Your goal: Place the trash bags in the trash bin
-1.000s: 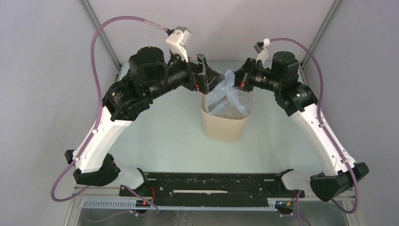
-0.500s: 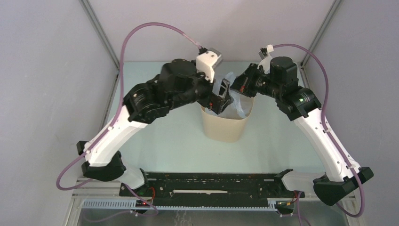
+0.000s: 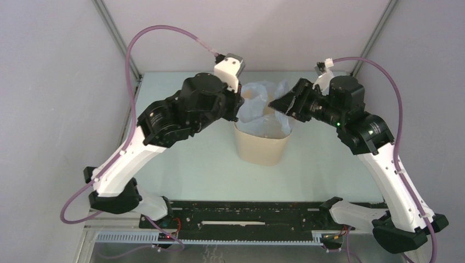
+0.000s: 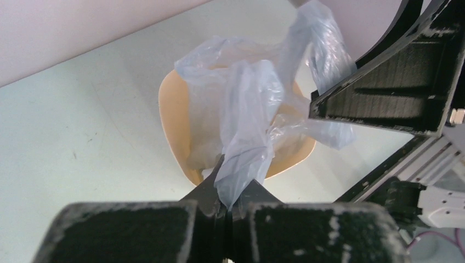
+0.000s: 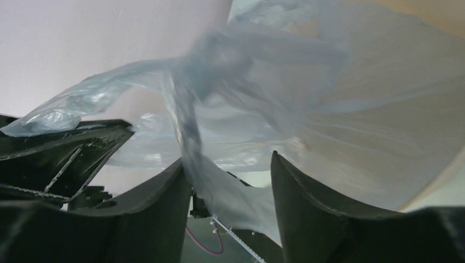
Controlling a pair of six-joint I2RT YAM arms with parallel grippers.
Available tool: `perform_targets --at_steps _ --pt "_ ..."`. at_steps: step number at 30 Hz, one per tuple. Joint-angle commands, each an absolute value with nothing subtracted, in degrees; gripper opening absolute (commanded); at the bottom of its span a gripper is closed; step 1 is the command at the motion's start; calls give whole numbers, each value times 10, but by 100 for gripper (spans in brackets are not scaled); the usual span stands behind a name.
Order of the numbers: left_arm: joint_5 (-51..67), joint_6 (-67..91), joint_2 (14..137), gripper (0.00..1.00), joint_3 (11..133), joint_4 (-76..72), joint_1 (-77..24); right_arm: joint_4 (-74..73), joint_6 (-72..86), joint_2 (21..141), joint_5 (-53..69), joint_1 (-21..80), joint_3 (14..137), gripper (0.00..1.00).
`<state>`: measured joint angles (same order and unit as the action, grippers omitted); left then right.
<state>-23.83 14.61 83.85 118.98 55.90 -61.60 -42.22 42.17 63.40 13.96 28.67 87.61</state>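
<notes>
The left gripper (image 4: 227, 207) pinches a twisted fold of the pale-blue trash bag (image 4: 249, 109) by the rim of the cream trash bin (image 4: 171, 112). The right gripper (image 5: 227, 164) stands spread, with film draped between its fingers. The bag sits bunched in the bin's mouth, partly spilling over.

You have soft, even light over the table (image 3: 189, 156), with barely a shadow beside the trash bin (image 3: 262, 149). Your right wrist view shows the trash bag (image 5: 257, 60) smeared and out of focus; your left wrist view is crisp.
</notes>
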Motion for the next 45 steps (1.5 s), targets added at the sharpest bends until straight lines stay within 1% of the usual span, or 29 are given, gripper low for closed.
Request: perform_targets --at_steps 1,3,6,10,13,15,17,20,25,29,32,37,39,40,42,45 --pt "-231 182 767 0 1108 461 -613 -446 381 610 159 245 888 70" --pt "-218 203 747 0 1071 441 -610 -449 368 608 175 226 888 76" --pt "-191 236 725 0 1024 422 -594 -463 344 624 221 189 911 78" --pt "-147 273 714 0 997 414 -572 -488 296 667 239 195 964 83" --pt "-141 285 704 0 983 411 -563 -536 255 706 168 227 1028 86" --pt "-132 297 699 0 976 410 -552 -569 233 728 93 257 1069 87" --pt "-121 311 696 0 967 409 -539 -594 223 747 66 275 1097 87" --pt "-104 323 690 0 956 402 -526 -624 220 765 11 303 1125 87" --pt "-89 336 691 0 949 397 -521 -667 250 814 -148 350 1178 87" --pt "-80 344 696 0 947 393 -521 -681 243 860 -228 397 1234 88" --pt "-77 348 698 0 948 388 -519 -683 225 893 -263 425 1269 89" --pt "-76 353 699 0 951 386 -518 -716 200 956 -353 440 1326 90" --pt "-77 356 698 0 949 386 -517 -732 195 971 -385 440 1344 85" --pt "-77 359 697 0 946 386 -514 -738 189 973 -381 440 1350 79" --pt "-72 364 694 0 940 386 -502 -746 186 965 -371 442 1350 64" --pt "-47 387 683 0 921 386 -461 -755 208 921 -345 441 1314 48"
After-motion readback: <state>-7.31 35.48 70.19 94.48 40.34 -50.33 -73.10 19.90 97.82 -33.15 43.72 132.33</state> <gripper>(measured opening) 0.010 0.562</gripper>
